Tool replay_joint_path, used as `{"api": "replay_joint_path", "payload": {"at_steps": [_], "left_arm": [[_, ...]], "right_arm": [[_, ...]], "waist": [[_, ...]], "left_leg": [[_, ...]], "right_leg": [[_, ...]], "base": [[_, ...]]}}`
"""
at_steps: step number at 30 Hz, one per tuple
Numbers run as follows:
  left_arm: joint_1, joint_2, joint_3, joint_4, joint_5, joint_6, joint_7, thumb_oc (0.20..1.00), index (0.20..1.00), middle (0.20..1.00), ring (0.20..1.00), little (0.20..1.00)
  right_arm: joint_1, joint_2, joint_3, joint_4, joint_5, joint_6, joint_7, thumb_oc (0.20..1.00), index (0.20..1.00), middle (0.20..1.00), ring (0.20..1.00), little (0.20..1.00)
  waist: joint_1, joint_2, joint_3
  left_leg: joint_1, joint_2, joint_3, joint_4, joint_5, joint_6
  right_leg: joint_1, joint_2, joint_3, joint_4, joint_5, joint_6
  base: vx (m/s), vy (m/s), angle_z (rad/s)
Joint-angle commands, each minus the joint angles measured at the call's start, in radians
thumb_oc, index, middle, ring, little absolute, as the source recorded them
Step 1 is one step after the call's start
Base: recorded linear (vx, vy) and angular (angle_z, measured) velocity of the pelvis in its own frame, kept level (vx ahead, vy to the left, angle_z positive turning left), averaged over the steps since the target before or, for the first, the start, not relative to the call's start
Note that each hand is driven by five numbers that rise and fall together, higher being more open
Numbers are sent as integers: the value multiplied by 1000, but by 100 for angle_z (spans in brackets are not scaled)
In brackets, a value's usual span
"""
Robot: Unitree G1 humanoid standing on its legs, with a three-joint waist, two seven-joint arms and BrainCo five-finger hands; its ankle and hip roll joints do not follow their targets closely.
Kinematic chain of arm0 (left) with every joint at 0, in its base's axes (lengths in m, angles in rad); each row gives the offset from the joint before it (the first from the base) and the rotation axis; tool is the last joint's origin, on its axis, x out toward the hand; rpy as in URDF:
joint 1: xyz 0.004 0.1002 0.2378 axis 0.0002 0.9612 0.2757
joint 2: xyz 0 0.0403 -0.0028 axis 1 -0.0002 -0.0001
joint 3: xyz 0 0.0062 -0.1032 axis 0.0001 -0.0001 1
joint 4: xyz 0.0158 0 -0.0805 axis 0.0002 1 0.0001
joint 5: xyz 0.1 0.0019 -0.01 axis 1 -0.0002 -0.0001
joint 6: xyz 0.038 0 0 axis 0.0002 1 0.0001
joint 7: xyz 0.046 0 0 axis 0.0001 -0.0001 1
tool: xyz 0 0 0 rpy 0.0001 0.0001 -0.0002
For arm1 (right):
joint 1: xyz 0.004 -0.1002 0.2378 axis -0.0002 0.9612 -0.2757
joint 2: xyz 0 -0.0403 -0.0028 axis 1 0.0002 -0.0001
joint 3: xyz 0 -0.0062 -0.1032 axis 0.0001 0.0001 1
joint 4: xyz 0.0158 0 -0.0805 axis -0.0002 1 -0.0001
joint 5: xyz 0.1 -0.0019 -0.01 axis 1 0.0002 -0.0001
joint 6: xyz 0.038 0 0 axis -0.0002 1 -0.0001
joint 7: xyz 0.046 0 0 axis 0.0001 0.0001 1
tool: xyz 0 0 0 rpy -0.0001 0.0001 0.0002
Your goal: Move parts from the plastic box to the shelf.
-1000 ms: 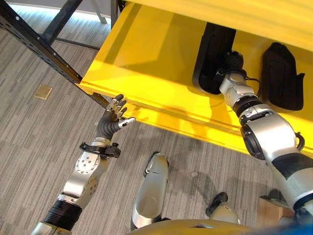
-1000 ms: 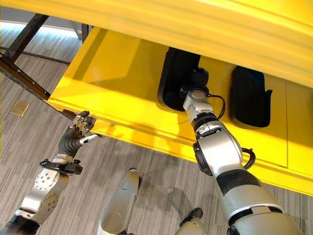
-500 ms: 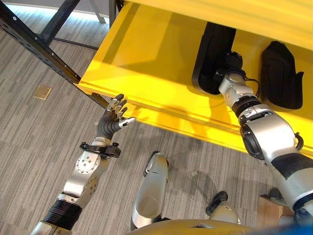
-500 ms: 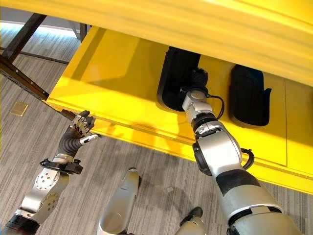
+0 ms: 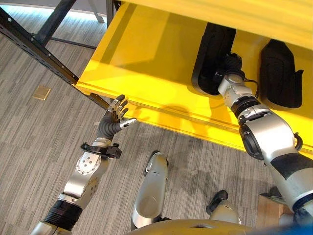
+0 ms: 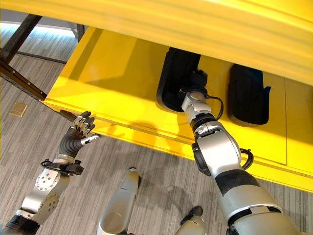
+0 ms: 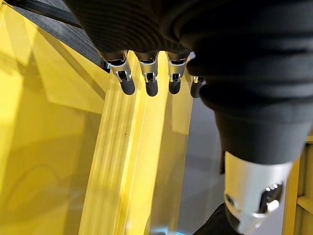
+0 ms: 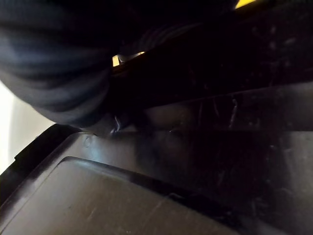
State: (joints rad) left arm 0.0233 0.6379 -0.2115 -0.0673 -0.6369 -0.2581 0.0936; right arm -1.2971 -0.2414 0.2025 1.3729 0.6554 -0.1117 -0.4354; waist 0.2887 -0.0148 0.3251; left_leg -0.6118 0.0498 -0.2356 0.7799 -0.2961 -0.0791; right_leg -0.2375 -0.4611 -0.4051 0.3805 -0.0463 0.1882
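A long black moulded part (image 5: 211,49) lies on the yellow shelf (image 5: 146,58), with a second black part (image 5: 279,73) to its right. My right hand (image 5: 232,62) reaches onto the shelf and grips the long part's right rim; up close, the right wrist view shows that part's dark scuffed surface (image 8: 146,196). My left hand (image 5: 111,122) is open, held upright just below the shelf's front lip, touching nothing. In the left wrist view its straight fingers (image 7: 146,83) point along the yellow shelf edge (image 7: 122,156).
A black perforated steel post (image 5: 39,46) of the rack slants down to the shelf's left corner. A small tan plate (image 5: 41,92) sits in the grey carpet on the left. A brown box corner (image 5: 269,210) shows at lower right.
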Motion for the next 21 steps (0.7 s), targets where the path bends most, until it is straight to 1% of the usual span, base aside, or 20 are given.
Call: {"api": "replay_joint_path", "payload": {"at_steps": [1, 13, 14, 15, 16, 21], "left_arm": [[-45, 32, 8, -90, 23, -78, 17, 1000, 1000, 1000, 1000, 1000], [-51, 45, 6, -107, 20, -85, 16, 1000, 1000, 1000, 1000, 1000], [-51, 46, 6, -107, 20, -86, 16, 1000, 1000, 1000, 1000, 1000], [-51, 47, 4, -106, 20, -87, 16, 1000, 1000, 1000, 1000, 1000], [-51, 47, 5, -105, 20, -87, 18, 1000, 1000, 1000, 1000, 1000], [-46, 52, 8, -106, 17, -92, 24, 1000, 1000, 1000, 1000, 1000]], "right_arm": [[-62, -32, -47, -4, 2, -64, -5, 200, 200, 200, 200, 200], [-79, -62, -29, 1, -34, -59, -15, 200, 200, 200, 200, 200], [-79, -61, -26, -1, -37, -60, -14, 307, 307, 307, 307, 307], [-82, -60, -21, -2, -43, -58, -12, 589, 589, 589, 589, 589], [-82, -61, -19, 1, -47, -56, -14, 1000, 1000, 1000, 1000, 1000], [-91, -64, -19, 0, -49, -63, -27, 1000, 1000, 1000, 1000, 1000]], "waist": [[28, 24, -4], [33, 30, 7], [33, 30, 8], [32, 30, 9], [32, 30, 9], [35, 34, 10]], "left_leg": [[10, -9, 31, -44, 27, 31], [-8, -14, 31, -33, 27, 31], [-9, -15, 31, -31, 26, 31], [-9, -16, 31, -31, 26, 31], [-10, -16, 30, -32, 26, 31], [-8, -16, 29, -36, 28, 29]], "right_leg": [[-83, 3, 45, 247, -90, -9], [-95, 1, 43, 258, -92, -5], [-95, 0, 44, 259, -93, -6], [-96, 1, 43, 261, -95, -6], [-96, 1, 43, 261, -96, -6], [-90, 0, 42, 262, -100, -7]], "base": [[0, 0, 0], [0, 0, 0], [0, 0, 0], [0, 0, 0], [0, 0, 0], [0, 0, 0]]}}
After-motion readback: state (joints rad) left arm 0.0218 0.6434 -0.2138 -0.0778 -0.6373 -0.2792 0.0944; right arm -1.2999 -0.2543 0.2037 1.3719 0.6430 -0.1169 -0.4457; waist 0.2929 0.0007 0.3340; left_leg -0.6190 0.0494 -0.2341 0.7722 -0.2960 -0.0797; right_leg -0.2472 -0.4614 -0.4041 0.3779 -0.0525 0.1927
